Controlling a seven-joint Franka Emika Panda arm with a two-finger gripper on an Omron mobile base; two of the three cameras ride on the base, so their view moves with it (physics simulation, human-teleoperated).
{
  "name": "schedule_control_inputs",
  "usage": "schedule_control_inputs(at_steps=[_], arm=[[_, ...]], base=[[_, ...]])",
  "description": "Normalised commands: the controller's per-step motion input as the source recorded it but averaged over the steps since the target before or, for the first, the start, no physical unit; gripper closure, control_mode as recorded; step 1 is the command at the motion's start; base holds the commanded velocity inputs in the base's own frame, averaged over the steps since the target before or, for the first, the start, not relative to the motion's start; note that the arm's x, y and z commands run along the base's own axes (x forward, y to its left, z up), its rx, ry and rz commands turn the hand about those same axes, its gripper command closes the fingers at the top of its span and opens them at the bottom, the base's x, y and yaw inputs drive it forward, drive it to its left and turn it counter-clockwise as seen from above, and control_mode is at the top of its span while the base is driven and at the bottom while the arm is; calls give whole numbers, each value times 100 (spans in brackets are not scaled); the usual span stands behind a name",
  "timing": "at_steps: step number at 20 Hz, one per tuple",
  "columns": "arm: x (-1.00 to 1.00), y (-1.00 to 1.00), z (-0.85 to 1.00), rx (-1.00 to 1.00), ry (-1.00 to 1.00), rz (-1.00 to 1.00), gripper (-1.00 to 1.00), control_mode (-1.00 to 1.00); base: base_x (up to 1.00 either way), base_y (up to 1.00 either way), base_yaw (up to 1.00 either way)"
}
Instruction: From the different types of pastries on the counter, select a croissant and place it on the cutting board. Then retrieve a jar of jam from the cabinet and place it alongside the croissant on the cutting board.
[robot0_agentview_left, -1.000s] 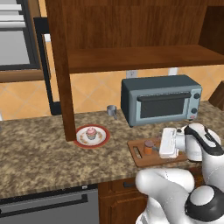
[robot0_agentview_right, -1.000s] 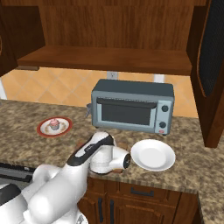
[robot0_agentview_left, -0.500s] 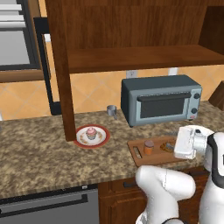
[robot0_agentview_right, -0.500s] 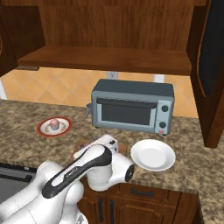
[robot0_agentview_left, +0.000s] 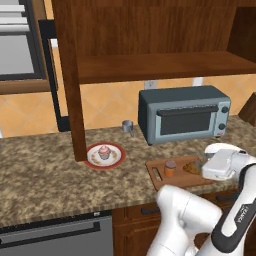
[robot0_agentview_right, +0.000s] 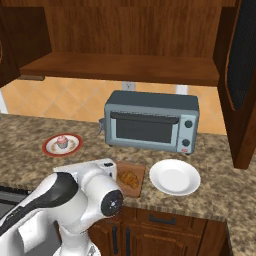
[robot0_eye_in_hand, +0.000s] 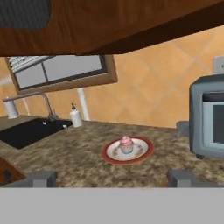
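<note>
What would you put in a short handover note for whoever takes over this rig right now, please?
Gripper: open and empty in the hand view, fingertips apart, facing along the counter.
Croissant: lying on the cutting board.
Jar of jam: standing upright on the same board, beside the croissant.
Cupcake: on its red-rimmed plate, left on the counter.
Cabinet: its shelf appears bare from here.
Done: both items appear to be on the board.
Left: apparently nothing but pulling the arm clear; check the jar sits steady.
</note>
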Motion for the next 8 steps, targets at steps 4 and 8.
schedule_control_inputs(at_steps=[4, 8], arm=[[-35, 40, 95, 0, 31, -9, -100, -100], [-89, 49, 14, -6, 19, -4, -100, -100]], base=[[0, 0, 0], [0, 0, 0]])
